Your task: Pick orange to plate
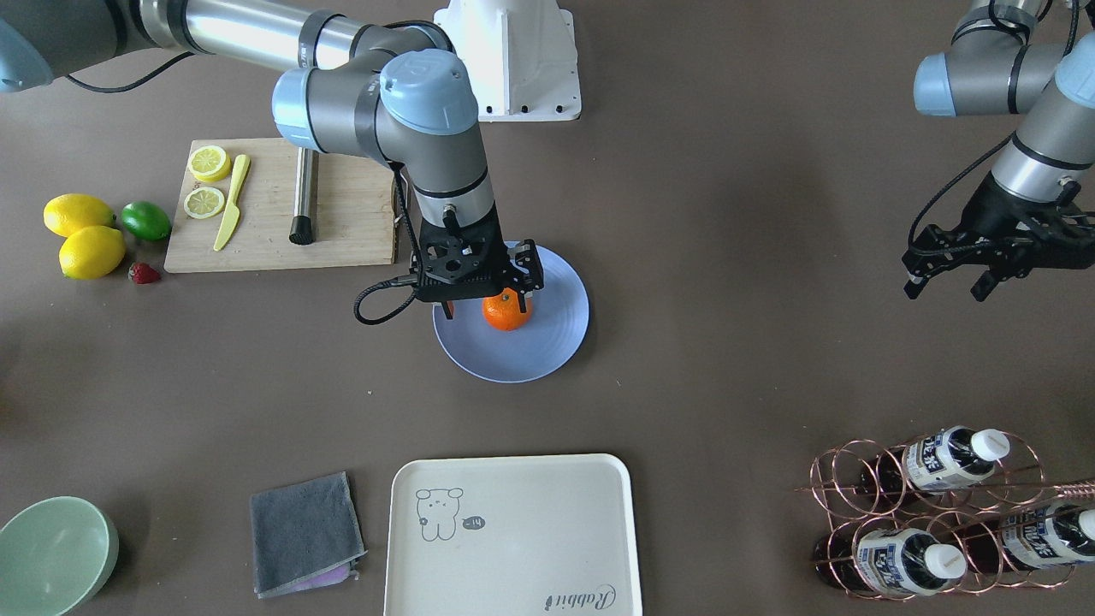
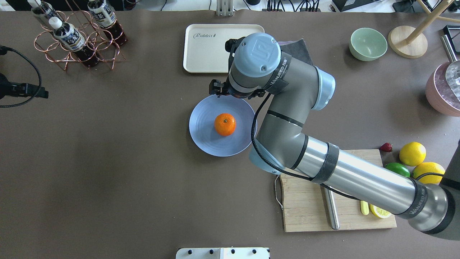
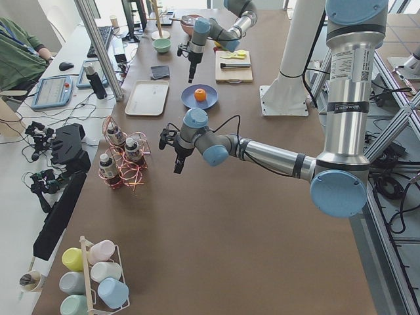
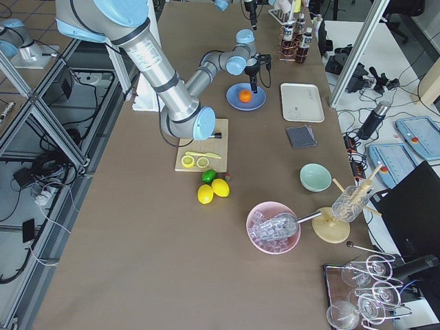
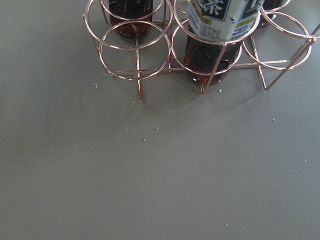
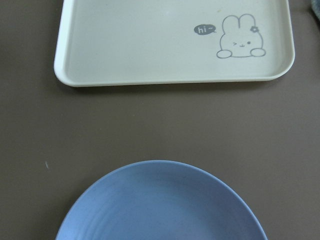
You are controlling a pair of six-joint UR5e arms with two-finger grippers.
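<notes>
The orange [image 1: 506, 313] [image 2: 225, 124] rests near the middle of the blue plate [image 1: 547, 342] [image 2: 205, 136], free of any grip. My right gripper [image 1: 485, 305] hangs above the plate's far side from the robot, open, its fingers apart with nothing between them. The right wrist view holds only the plate's rim [image 6: 165, 205] and the tray; the orange is out of that view. My left gripper [image 1: 948, 289] hovers open and empty far off to the side, near the bottle rack [image 5: 200, 55].
A cream tray [image 1: 513, 530] lies just beyond the plate. A grey cloth [image 1: 304, 535] and a green bowl [image 1: 51, 556] sit beside it. The cutting board [image 1: 342, 231] holds lemon slices and a knife, with lemons [image 1: 90, 252] and a lime [image 1: 145, 220] next to it.
</notes>
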